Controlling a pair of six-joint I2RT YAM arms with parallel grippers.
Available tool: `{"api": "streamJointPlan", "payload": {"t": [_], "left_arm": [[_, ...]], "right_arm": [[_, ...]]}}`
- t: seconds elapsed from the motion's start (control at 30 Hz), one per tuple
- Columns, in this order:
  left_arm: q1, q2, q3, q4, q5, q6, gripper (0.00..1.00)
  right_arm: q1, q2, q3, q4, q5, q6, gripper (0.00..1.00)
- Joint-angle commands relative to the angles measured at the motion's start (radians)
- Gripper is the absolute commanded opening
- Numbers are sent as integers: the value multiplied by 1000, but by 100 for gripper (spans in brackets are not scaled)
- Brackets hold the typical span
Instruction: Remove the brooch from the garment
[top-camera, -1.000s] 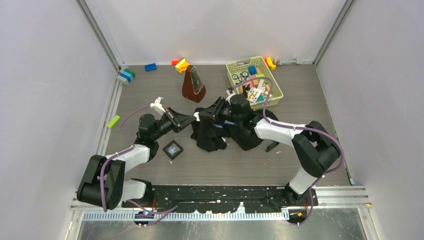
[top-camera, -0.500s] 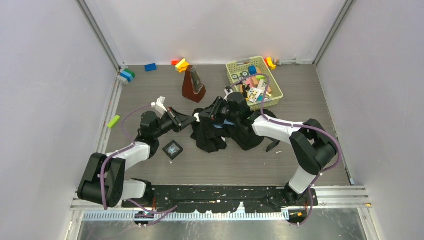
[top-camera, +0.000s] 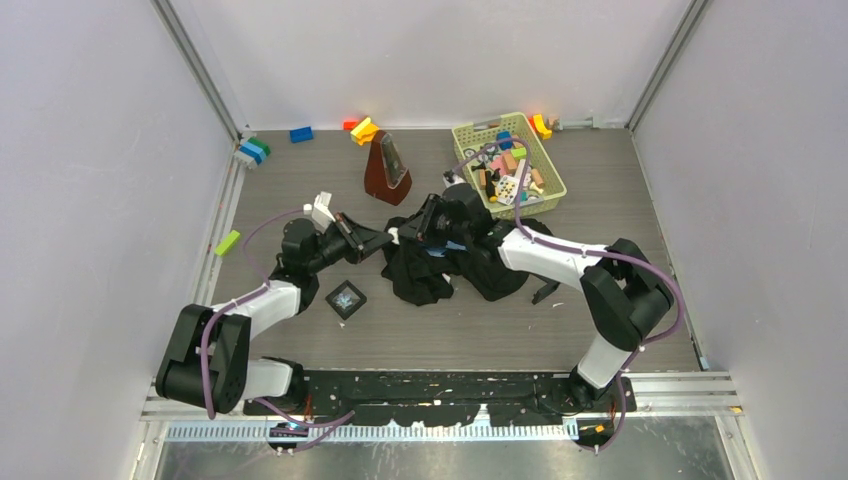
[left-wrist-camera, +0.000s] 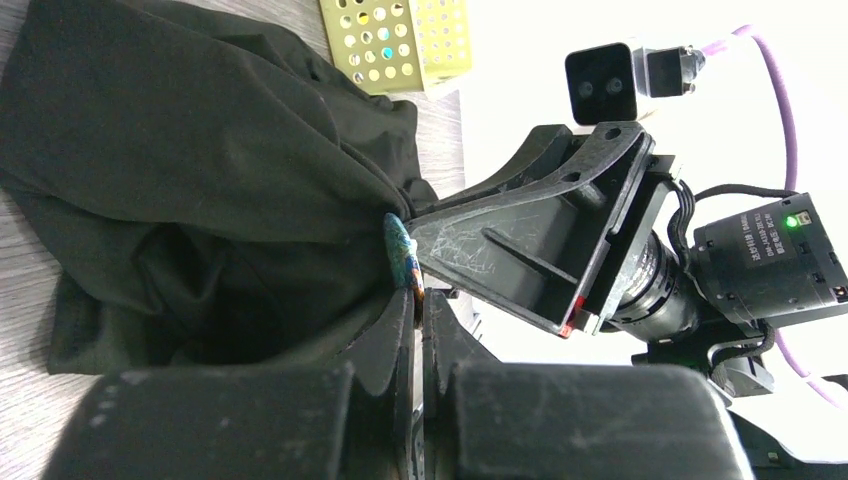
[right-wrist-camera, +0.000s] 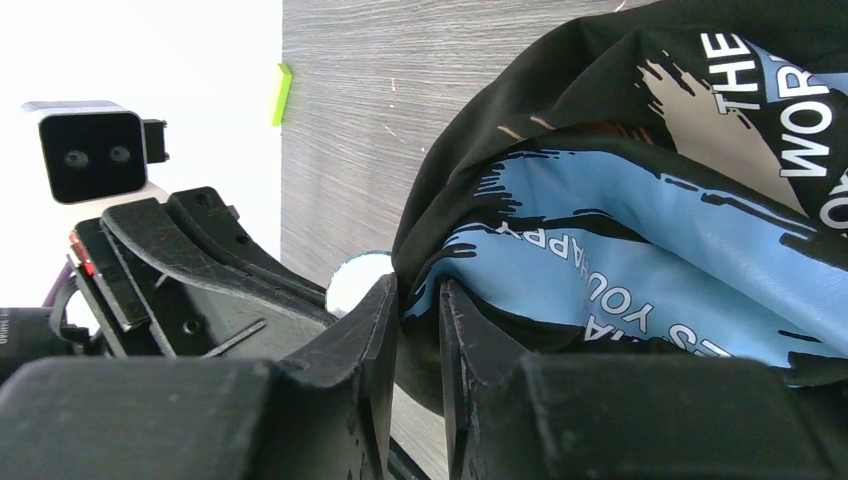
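Brooch (left-wrist-camera: 402, 252): small oval with a blue-green face, sitting at a fold on the left side of the garment (left-wrist-camera: 200, 170), roughly mid-table. The left gripper (left-wrist-camera: 417, 300) is closed on its lower end. Its fingers (left-wrist-camera: 385, 380) almost touch, so it appears to hold only a thin edge. The right gripper (right-wrist-camera: 418, 290) is pinched shut on the cloth right beside the brooch, so the two grippers meet nearly tip to tip across it.

Handling, as a judgement: the brooch is probably light, rigid and smooth-faced, so slippery in hard fingers. An edge pinch could let it pivot or pop out. A hold across the body would be safer than one on the rim. The pin at the back is not visible, so whether the clasp is open can't be told. If the pin is through the cloth, a straight pull would drag the shirt rather than free the brooch.

The garment is a black T-shirt with blue print, soft and bunched, with no stiffness. It will likely stretch and follow any pull, so the right gripper's hold close to the pin is what gives counter-tension. A hard pull risks snagging or tearing the fabric.

Around it on the table (top-camera: 300, 180):
- A small black box (top-camera: 346, 299) lies just by the left arm, toward the near edge.
- A brown metronome (top-camera: 387, 170) stands toward the far edge.
- A yellow basket (top-camera: 508, 165) sits toward the far right corner, near the garment's far side.
- Loose blocks (top-camera: 300, 134) lie along the far edge.
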Motion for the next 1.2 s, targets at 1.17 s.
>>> {"api": "streamJointPlan", "payload": {"t": [1.17], "left_arm": [[-66,-62,40,-130,-50,179,0]], "right_arm": [[173,-95,-23,-162,183,-179,13]]}}
